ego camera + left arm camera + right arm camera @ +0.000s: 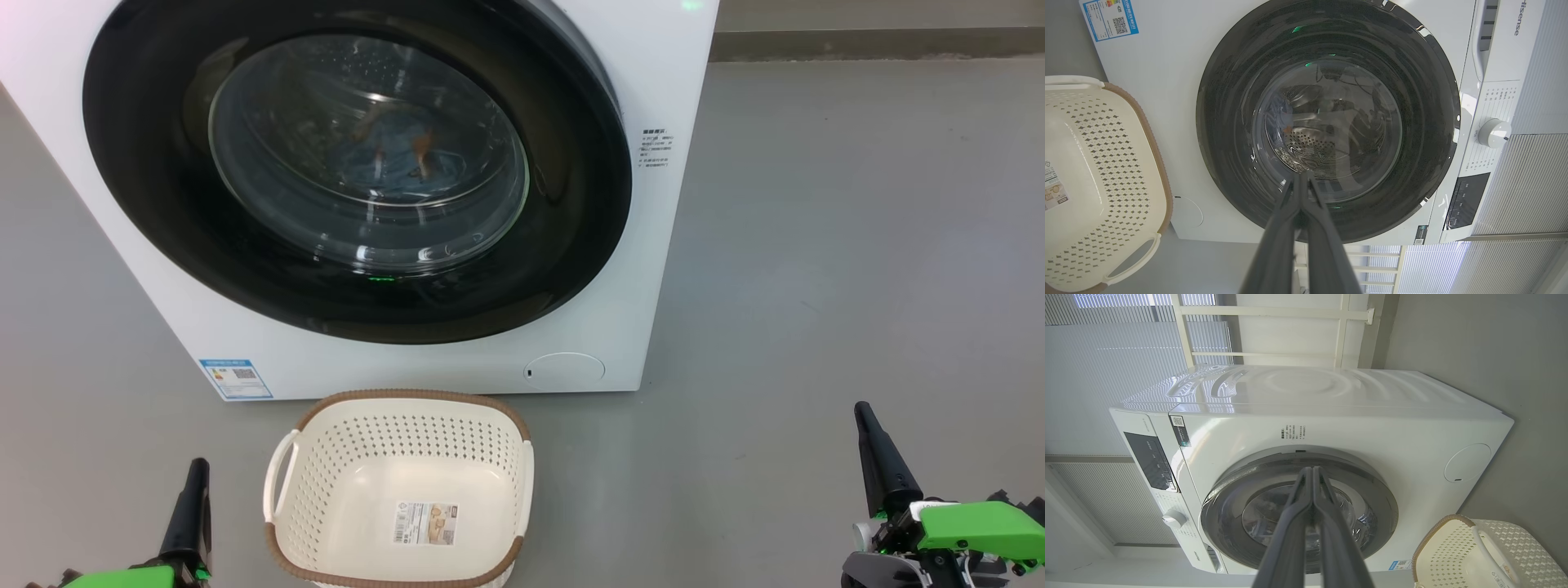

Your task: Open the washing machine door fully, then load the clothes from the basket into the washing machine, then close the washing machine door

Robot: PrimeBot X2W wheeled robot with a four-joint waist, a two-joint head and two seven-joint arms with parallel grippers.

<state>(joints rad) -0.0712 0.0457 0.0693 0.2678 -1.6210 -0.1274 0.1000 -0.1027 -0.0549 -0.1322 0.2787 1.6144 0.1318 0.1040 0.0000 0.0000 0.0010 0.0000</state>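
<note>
The white washing machine (669, 106) stands ahead with its round black door (139, 163) shut against the front. Through the door's glass bowl, blue clothes (392, 155) with orange marks lie in the drum. The cream basket (400, 490) sits on the floor just before the machine, holding nothing but the label on its floor. My left gripper (196, 469) is low at the left of the basket, shut and holding nothing. My right gripper (864, 412) is low at the far right, shut with nothing in it. Both wrist views look at the door (1229, 122) (1380, 506) from a distance, fingers pressed together (1303, 175) (1312, 469).
Grey floor (816, 245) spreads to the right of the machine up to a wall base at the back. The machine's control panel with a knob (1493, 132) is at its top. A blue sticker (235, 378) and a round cap (565, 369) sit low on its front.
</note>
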